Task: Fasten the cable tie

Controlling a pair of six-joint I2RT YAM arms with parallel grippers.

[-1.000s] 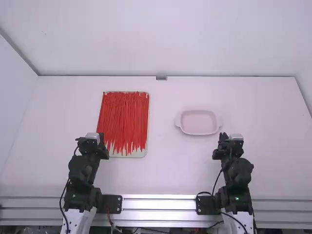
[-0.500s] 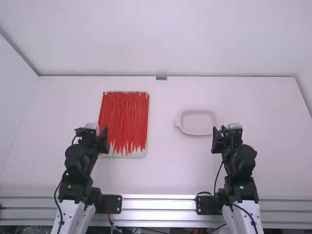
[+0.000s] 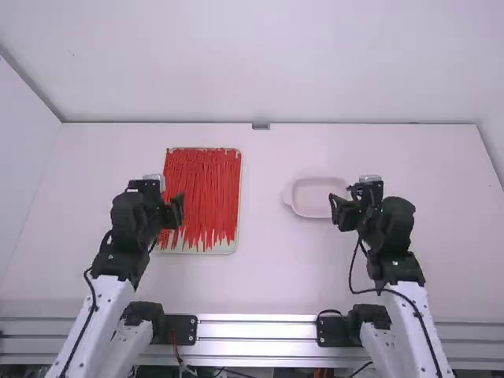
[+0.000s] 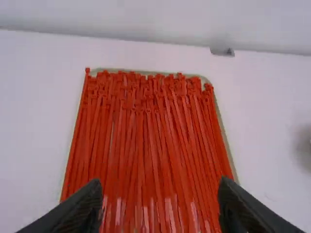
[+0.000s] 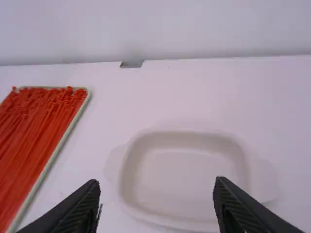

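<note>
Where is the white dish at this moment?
High view: the white dish lies right of the middle, right of the red cable ties, just beyond the right gripper.

Both arms rise and extend away from their bases. The left gripper [image 3: 172, 213] advances from the tray's [image 3: 213, 251] near-left corner to over the near ends of the red cable ties [image 3: 201, 189]. The right gripper [image 3: 340, 213] advances to the white dish's [image 3: 293, 201] near-right rim.

A strip of table [image 3: 262, 228] runs between the tray [image 3: 206, 251] of cable ties [image 3: 201, 189] and the dish [image 3: 313, 181]
</note>
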